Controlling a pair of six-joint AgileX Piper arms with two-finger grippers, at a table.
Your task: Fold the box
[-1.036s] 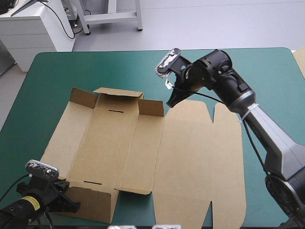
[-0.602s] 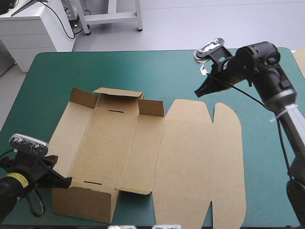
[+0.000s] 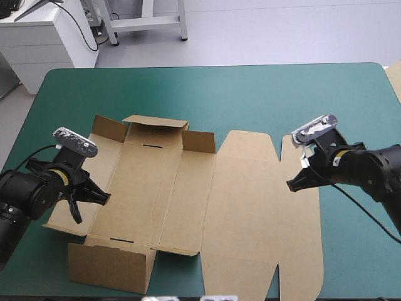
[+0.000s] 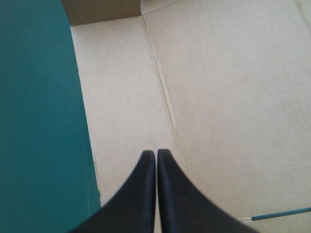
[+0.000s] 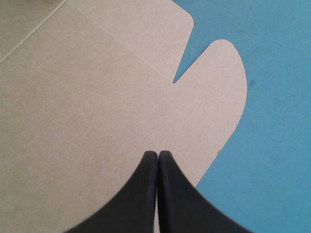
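One brown box (image 3: pixel 250 207) lying mostly flat on teal-green cover (image 3: pixel 263 94), near-left wall raised, two grippers, both empty with fingers pressed together, left gripper (image 3: pixel 104 198) over box's left panel, right gripper (image 3: pixel 291 186) over its right rounded flap

Bright, even light is falling from overhead onto the teal-green cover (image 3: pixel 250 94). The box (image 3: pixel 250 207) is showing soft shade inside its raised far flaps. The left gripper (image 3: pixel 105 199) is seemingly casting only a faint shadow.
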